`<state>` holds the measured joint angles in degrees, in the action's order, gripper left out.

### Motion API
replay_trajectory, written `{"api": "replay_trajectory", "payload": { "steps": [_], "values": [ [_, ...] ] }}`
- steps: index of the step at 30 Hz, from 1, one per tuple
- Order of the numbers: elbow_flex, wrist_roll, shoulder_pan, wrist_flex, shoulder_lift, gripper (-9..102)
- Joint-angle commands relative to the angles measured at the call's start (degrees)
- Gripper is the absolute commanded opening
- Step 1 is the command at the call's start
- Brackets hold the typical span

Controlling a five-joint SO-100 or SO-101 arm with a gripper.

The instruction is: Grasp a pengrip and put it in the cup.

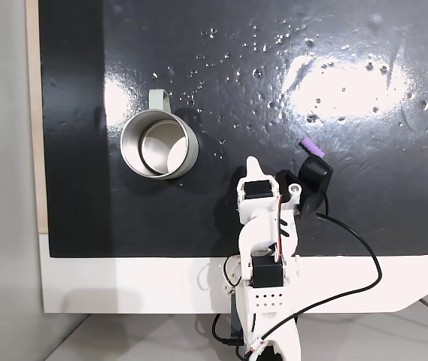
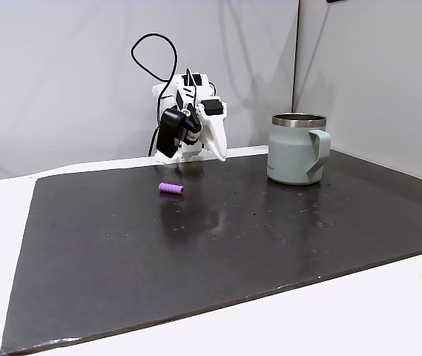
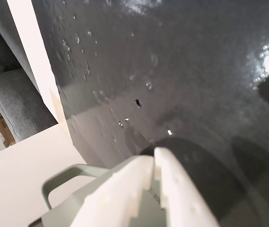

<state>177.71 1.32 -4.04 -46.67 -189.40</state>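
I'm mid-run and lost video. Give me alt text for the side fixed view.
The white arm's tool hangs shut and empty above the black mat's far edge. The purple pengrip lies on the mat just in front of it, and the upright grey cup stands to the right, handle toward the camera.

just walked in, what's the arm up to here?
A small white arm is set to pick up a purple pen grip and put it in the metal mug. Nothing is held yet: the gripper hangs above the black mat with its fingers together, empty. The grip lies loose on the mat in front of the arm, apart from the mug, which stands upright off to one side.
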Motion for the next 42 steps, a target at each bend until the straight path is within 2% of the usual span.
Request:
{"api": "replay_trajectory", "payload": {
  "steps": [1,13,19,26,33,42],
  "values": [
    [-0.2,0.4,-0.8,2.5,-0.6,0],
    [-0.2,0.4,-1.0,2.5,-0.6,0],
    [-7.3,6.4,-1.2,-3.2,0.4,0],
    [-31.5,6.1,1.9,-7.0,32.5,0],
    [-43.0,6.1,8.4,-7.0,46.2,0],
    [-54.9,0.3,14.3,-6.5,68.1,0]
  ]
}}
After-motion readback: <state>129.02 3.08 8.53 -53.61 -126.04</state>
